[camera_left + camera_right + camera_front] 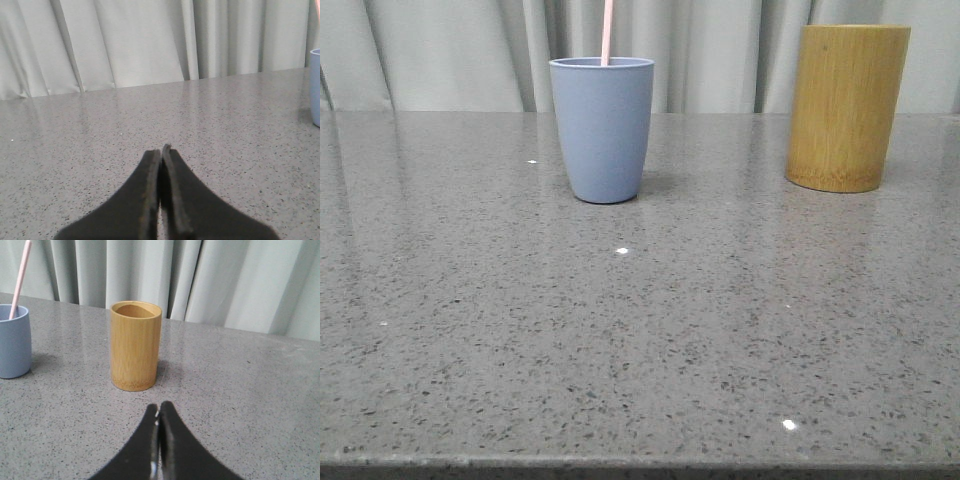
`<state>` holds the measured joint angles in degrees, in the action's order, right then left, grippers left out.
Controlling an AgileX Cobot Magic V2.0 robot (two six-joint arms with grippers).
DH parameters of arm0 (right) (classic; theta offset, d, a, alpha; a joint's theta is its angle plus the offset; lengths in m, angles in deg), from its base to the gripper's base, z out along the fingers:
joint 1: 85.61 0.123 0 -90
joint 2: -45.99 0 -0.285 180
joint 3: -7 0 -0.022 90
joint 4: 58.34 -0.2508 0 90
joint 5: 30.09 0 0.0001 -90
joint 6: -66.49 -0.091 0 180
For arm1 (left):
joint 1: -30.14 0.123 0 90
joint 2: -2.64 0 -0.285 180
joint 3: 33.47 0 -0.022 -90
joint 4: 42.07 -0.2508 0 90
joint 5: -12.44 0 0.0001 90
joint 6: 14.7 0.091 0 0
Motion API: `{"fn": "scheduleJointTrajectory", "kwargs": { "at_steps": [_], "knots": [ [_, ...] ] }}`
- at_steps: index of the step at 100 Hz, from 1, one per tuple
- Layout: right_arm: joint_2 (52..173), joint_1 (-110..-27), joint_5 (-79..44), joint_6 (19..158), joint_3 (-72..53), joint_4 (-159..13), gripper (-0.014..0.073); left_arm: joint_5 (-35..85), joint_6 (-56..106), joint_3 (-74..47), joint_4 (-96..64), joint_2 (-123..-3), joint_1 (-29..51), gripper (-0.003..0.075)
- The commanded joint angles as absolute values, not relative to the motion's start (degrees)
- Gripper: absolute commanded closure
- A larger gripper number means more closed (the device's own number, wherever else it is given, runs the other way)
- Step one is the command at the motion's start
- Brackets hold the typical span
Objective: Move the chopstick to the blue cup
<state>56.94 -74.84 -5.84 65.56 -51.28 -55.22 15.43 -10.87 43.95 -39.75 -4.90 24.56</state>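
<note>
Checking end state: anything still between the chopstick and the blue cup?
Nothing visible. The chopstick already stands inside the blue cup, leaning on its rim. The bamboo holder stands apart to the right.

The blue cup (602,130) stands on the counter (620,340) — the chopstick (607,32) stands inside it, leaning a little. The bamboo holder (846,108) stands well to the cup's right — curtain (720,50) behind both.
</note>
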Motion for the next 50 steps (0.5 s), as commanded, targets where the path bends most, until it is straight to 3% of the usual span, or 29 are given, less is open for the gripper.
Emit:
{"fn": "scheduleJointTrajectory", "kwargs": {
  "at_steps": [1, 50],
  "knots": [
    [54.8, -77.0, -13.4, 70.8, -52.9, -59.6, 0.0662, 10.6, -11.6, 44.4, -39.7, -3.0, 24.8, 0.0739],
    [52.0, -80.1, -28.6, 71.1, -67.8, -59.9, 0.0662, 10.6, -11.6, 44.4, -39.7, -3.0, 24.8, 0.0739]
  ]
}}
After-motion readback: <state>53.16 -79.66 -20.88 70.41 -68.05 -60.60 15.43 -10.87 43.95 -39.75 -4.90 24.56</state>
